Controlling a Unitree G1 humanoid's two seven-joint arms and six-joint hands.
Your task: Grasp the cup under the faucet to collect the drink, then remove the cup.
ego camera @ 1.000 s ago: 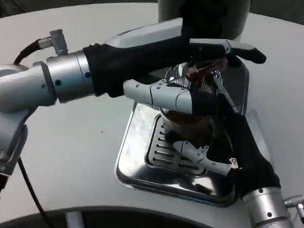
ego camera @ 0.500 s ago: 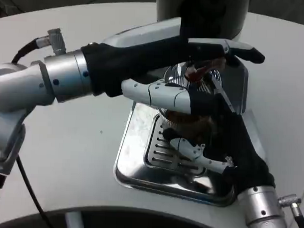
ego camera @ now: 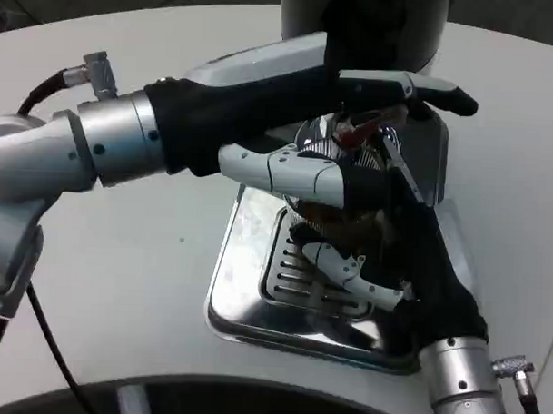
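Observation:
A clear cup [ego camera: 344,226] with brown drink in it is held above the slotted grate under the faucet [ego camera: 359,133], which has a red part at its spout. My right hand [ego camera: 403,266] comes in from the lower right and grips the cup, its black fingers wrapped around the side. My left hand [ego camera: 352,128] reaches across from the left. Its straight fingers [ego camera: 417,87] lie over the top of the faucet and its thumb [ego camera: 287,168] stretches out below, in front of the cup. Most of the cup is hidden by both hands.
The shiny metal drip tray [ego camera: 242,269] sits on the white round table [ego camera: 120,256]. The dark dispenser body [ego camera: 365,19] rises behind the faucet. A black cable [ego camera: 44,90] runs from my left forearm.
The whole picture has drifted a little left and up. My right forearm has edged left toward the tray, still gripping the cup. The left hand stays over the faucet.

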